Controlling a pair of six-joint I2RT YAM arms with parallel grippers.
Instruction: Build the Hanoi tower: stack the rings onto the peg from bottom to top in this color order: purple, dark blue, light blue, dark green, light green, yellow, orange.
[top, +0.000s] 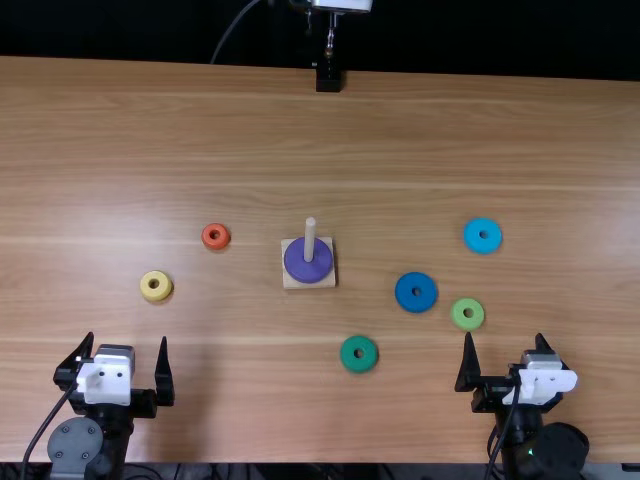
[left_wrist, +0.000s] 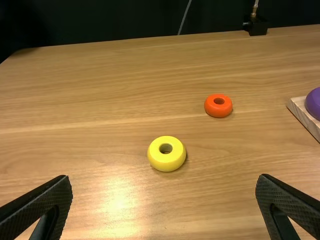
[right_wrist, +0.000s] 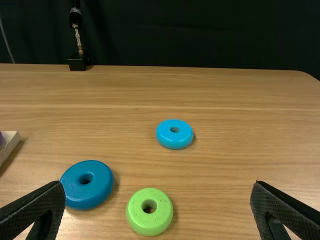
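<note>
Top view: on the tabletop (top: 300, 150), the wooden base (top: 290, 284) sits around the middle, its peg (top: 310, 238) upright inside the purple ring (top: 308, 274). Toward the right edge lie the dark blue ring (top: 416, 303), the light blue ring (top: 483, 245) and the light green ring (top: 468, 322). The dark green ring (top: 360, 365) lies between the base and the near edge; the yellow ring (top: 156, 294) and orange ring (top: 215, 245) are toward the left edge. Dark blue seems due next; mistaking light blue for it would spoil the order. A ring released off-centre could catch tilted on the peg's tip, and pressing it down might shift the base.

Left wrist view: the left pincer (top: 126, 339) is wide and empty. Fetching yellow or orange too early would block the rings due beneath.

Right wrist view: the right pincer (top: 504, 337) is wide and empty too. Dark blue lies near light green, so a careless descent could nudge the wrong one; gripping too high might let a low, rounded ring slip.
</note>
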